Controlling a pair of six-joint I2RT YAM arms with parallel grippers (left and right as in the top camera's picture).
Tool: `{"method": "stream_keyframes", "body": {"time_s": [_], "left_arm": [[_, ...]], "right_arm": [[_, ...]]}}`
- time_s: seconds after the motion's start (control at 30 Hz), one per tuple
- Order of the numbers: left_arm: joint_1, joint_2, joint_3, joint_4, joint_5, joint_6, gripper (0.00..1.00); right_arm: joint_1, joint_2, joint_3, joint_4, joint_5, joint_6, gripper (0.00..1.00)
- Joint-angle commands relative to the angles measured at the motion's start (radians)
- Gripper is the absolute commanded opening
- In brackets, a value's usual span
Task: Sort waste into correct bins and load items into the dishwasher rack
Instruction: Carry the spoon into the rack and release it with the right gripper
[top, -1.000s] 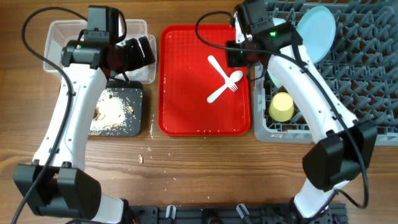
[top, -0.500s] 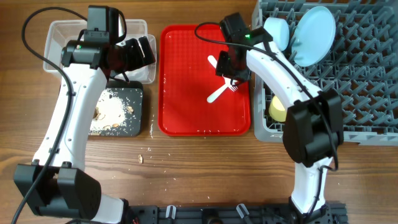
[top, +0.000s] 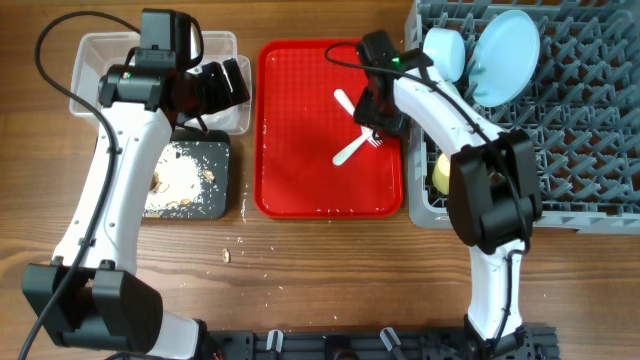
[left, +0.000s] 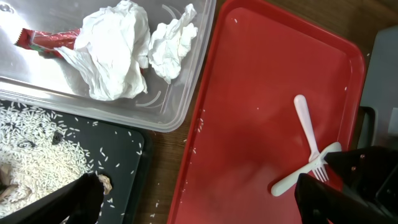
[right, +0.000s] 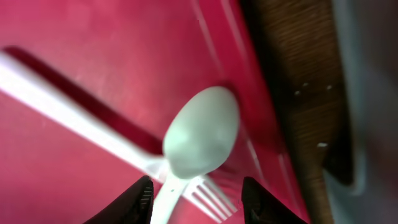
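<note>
White spoon (right: 200, 134) lies crossed with white fork (left: 303, 121) near right edge of red tray (top: 300, 150) on worktop. Right gripper (right: 198, 208) sits low over the crossing, jaws open, spoon handle between them, nothing gripped. Left gripper (top: 225, 85) hangs over right end of clear tub (top: 100, 60), jaws spread, empty.

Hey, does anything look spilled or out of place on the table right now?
Yes. Pale crumbs lie scattered on the table near the black tray's corner, outside any bin, and a few specks dot the red tray. Nothing else stands out.
</note>
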Motion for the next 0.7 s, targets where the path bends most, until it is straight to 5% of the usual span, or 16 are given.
{"method": "stream_keyframes", "body": {"time_s": [0.0,0.5,0.67], "left_arm": [[0.005,0.009,0.010,0.003,-0.013,0.002,1.00],[0.005,0.009,0.010,0.003,-0.013,0.002,1.00],[0.005,0.009,0.010,0.003,-0.013,0.002,1.00]], "right_arm": [[-0.020,0.034,0.001,0.005,0.013,0.006,0.47],[-0.068,0.090,0.001,0.057,-0.140,-0.098,0.34],[-0.068,0.090,0.007,0.051,-0.150,-0.106,0.09]]}}
